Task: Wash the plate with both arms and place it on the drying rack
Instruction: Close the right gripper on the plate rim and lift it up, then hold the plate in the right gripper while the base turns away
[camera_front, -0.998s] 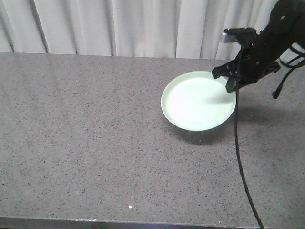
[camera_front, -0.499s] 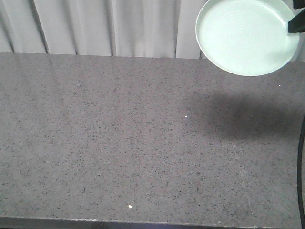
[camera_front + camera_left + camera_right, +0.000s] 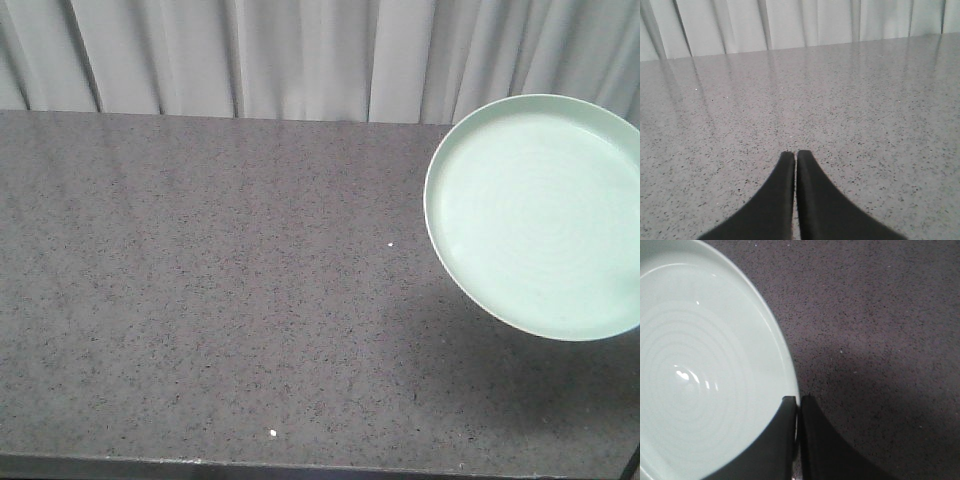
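Plate (image 3: 540, 220): right edge of the front view, apparently raised off the table (image 3: 200, 280), with its shadow (image 3: 520, 390) beneath.
Right gripper (image 3: 797, 401): clamped on the plate rim, bottom centre of its wrist view.
Left gripper (image 3: 796, 155): clenched, holding nothing, above the table.
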### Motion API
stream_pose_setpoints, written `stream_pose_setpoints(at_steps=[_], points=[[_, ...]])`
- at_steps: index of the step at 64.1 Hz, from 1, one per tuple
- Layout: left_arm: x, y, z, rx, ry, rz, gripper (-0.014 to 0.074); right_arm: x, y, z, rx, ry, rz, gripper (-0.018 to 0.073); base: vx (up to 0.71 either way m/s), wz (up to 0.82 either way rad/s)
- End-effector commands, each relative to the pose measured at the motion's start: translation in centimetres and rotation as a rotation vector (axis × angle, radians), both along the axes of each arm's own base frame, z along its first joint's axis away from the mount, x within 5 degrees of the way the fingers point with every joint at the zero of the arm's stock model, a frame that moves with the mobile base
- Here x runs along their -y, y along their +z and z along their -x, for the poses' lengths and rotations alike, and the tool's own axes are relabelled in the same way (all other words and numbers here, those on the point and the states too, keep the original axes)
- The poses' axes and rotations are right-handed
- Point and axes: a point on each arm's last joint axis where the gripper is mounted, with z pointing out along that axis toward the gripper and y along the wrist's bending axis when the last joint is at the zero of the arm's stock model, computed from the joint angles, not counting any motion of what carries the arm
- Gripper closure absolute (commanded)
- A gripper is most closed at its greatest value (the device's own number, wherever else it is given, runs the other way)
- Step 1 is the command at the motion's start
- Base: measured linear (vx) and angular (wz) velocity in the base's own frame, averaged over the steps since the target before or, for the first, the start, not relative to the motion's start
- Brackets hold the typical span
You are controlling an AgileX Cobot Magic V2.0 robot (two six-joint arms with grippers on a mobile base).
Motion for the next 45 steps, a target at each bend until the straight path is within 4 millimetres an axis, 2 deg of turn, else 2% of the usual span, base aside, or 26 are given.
stream_pose_setpoints(at_steps=[1,8,19,45], points=[[0.2,-0.1,0.0,0.055,-0.022,0.000,0.0603,-1.0,1.4,2.5,0.090,-0.001,-0.030,0.0566,0.00,0.00],[0.2,-0.1,0.0,0.055,-0.022,0.000,0.0603,-1.8,1.6,4.2,0.120,0.000,-0.014,0.0566,0.00,0.00],[0.2,-0.1,0.0,0.055,-0.022,0.000,0.0603,-2.2,2.0,5.4,0.162,-0.006,0.018,0.0566,0.00,0.00],[0.2,-0.1,0.0,0.055,-0.022,0.000,0.0603,-2.3,2.0,5.8,0.154,-0.003,0.042,0.0566,0.00,0.00]])
